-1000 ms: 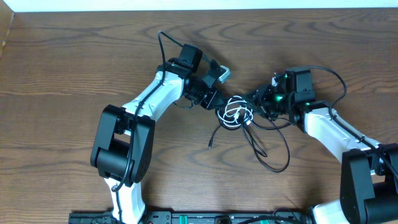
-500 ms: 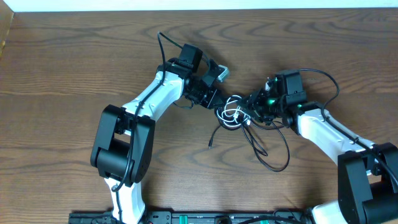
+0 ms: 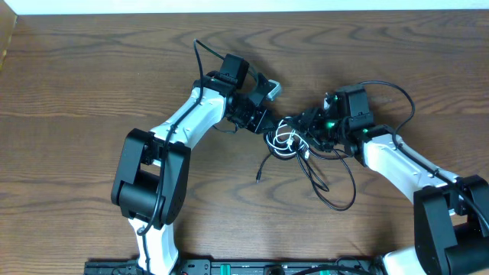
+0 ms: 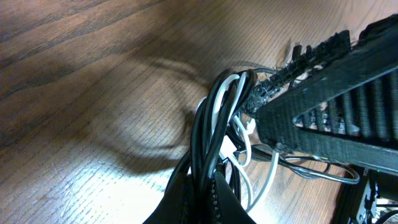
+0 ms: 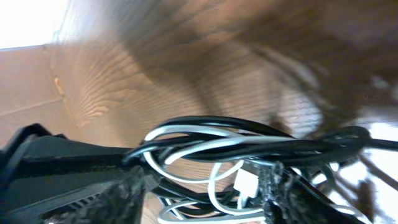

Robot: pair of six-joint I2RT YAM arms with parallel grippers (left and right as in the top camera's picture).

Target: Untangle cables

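Pinching cables [image 4: 214,124], left hand [image 4: 202,185].

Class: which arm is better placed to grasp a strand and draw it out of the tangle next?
Probably the right. The right gripper has open jaws straddling the cables, free to close on one; the left gripper is shut on them, anchoring the tangle.

We see a dark wooden table [image 3: 76,76]; black and white cables [image 3: 289,140] lie tangled near its middle, loops trailing.
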